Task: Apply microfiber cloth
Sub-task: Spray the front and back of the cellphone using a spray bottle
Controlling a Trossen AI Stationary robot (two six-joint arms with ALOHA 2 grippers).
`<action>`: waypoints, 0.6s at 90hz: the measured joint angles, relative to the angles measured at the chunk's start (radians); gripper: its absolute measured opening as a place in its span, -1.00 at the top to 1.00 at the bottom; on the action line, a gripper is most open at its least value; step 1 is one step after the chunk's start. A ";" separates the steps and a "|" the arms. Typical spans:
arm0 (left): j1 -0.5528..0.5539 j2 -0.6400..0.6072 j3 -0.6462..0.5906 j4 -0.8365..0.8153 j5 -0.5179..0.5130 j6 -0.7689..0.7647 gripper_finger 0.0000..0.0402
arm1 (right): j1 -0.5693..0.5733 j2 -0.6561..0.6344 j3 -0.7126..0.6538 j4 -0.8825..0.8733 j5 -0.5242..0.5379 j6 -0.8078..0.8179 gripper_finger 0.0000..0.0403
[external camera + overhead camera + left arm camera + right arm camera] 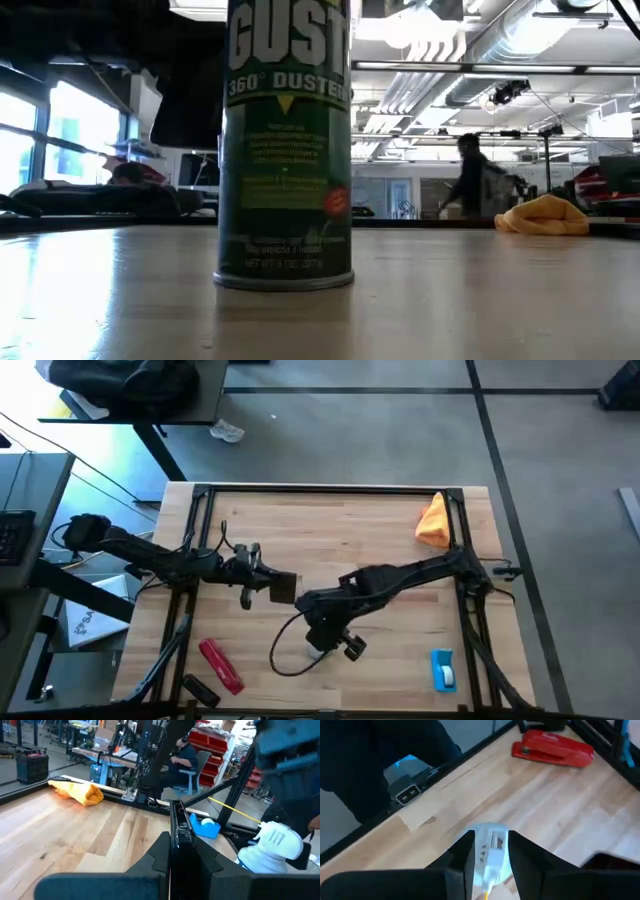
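On your worktop (pixel 340 530) a red stapler (pixel 221 665) lies near the front left, with a small black object (pixel 198 689) just beside it. A blue-and-white item (pixel 443 669) sits front right. A green duster can (pixel 287 150) stands upright. A person (pixel 468 178) shows far behind.

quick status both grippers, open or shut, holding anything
Left gripper: shut on a thin dark flat object, held near the table's middle.
Right gripper: open, holding nothing, above a white spray bottle, near the front edge.

Left pincer (pixel 283 588) seemingly closed; right pincer (pixel 318 652) open.
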 joint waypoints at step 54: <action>-0.055 0.070 0.045 0.062 -0.007 0.055 0.93 | 0.081 -0.004 -0.117 -0.109 0.235 0.322 0.59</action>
